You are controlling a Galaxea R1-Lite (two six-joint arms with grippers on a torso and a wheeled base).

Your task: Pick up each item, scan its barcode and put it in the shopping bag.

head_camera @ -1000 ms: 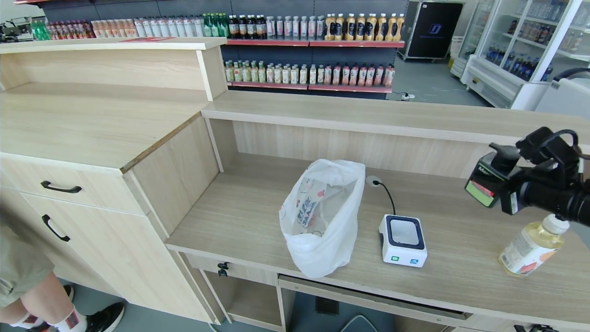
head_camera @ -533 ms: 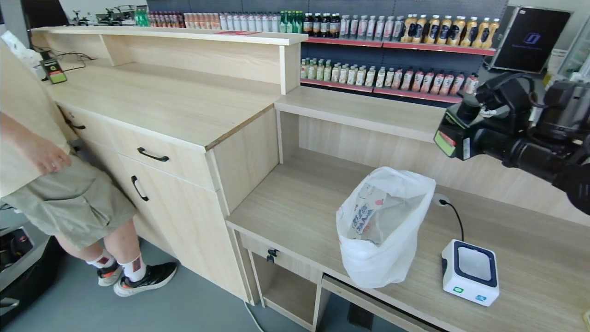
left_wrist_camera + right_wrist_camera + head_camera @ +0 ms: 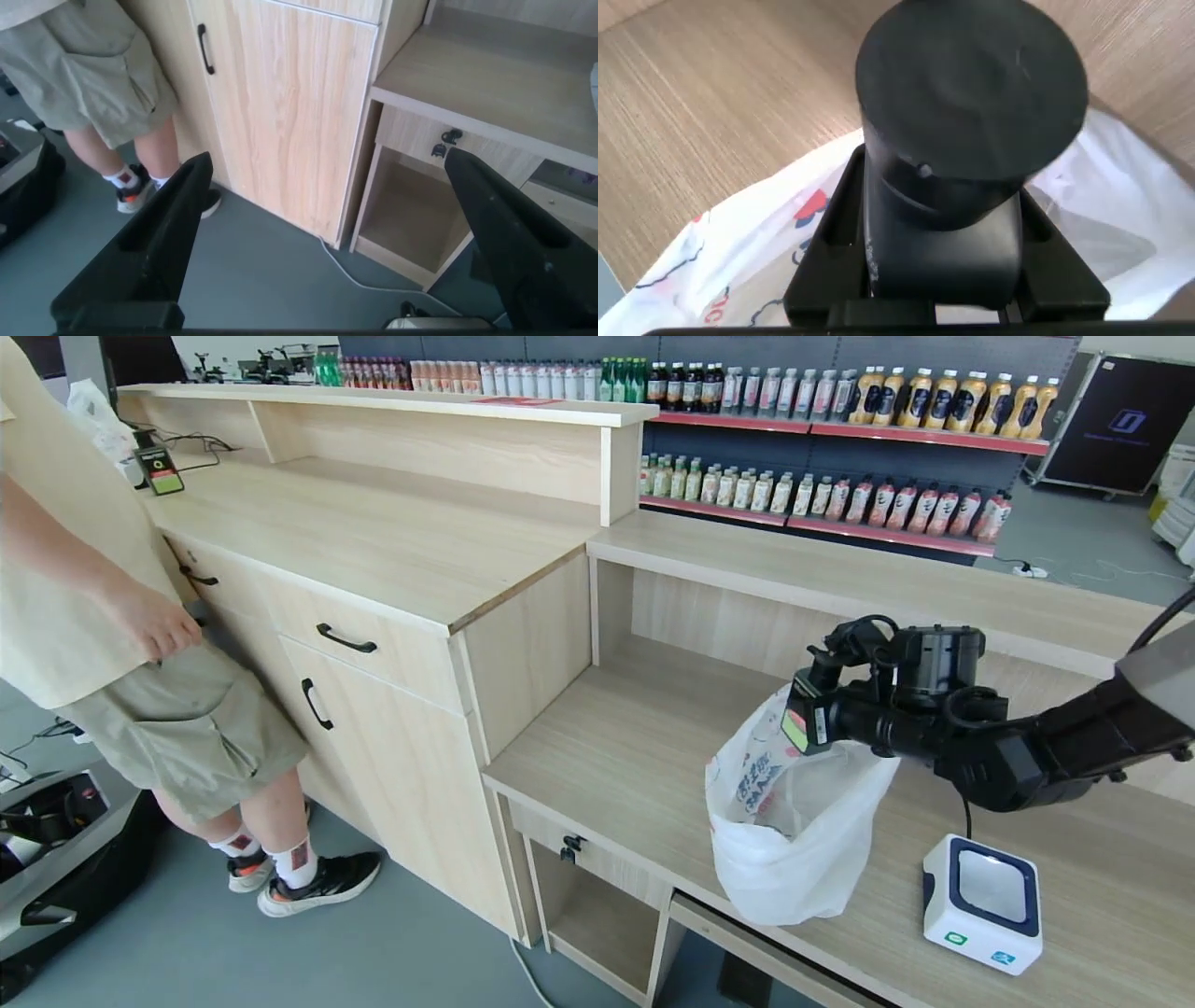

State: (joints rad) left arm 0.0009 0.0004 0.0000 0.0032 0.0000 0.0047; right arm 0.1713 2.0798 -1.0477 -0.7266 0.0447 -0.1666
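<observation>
A white plastic shopping bag stands open on the lower wooden counter. My right gripper hovers right over the bag's mouth, shut on a black round-lidded container with a green and red label. From the right wrist, the container's black lid hangs above the open bag. The white barcode scanner sits on the counter just right of the bag. My left gripper hangs high over the grey floor beside the counter's cabinet, open and holding nothing.
A taller counter with drawers rises to the left of the bag. A raised ledge runs behind it. Shelves of bottles line the back wall. An open cubby lies under the counter.
The head camera has swung left, shifting the whole scene. My right arm has come down and leftward, carrying the black container from high at the right to just over the bag's mouth.
</observation>
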